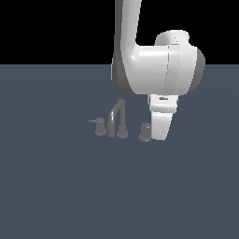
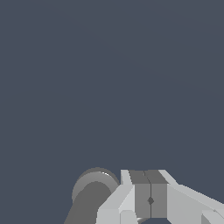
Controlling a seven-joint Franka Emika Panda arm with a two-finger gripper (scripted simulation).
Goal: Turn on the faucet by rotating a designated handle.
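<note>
The small dull-grey metal faucet (image 1: 116,120) — a tall arched spout flanked by two stubby cylindrical knobs — is standing on the flat slate-blue floor (image 1: 56,186), with one knob at its 9 o'clock side carrying a thin lever with a bright whitish tip, this being the handle (image 1: 99,126), and the other grey knob (image 1: 145,132) at its 3 o'clock side. The white arm's gripper (image 2: 150,199) is hanging low, just beside that 3 o'clock knob and well apart from the handle. In the wrist view the two dark grey finger pads (image 2: 142,194) are pressing flat together with nothing between them — a grey cylindrical knob top (image 2: 94,188) is lying just beside them.
</note>
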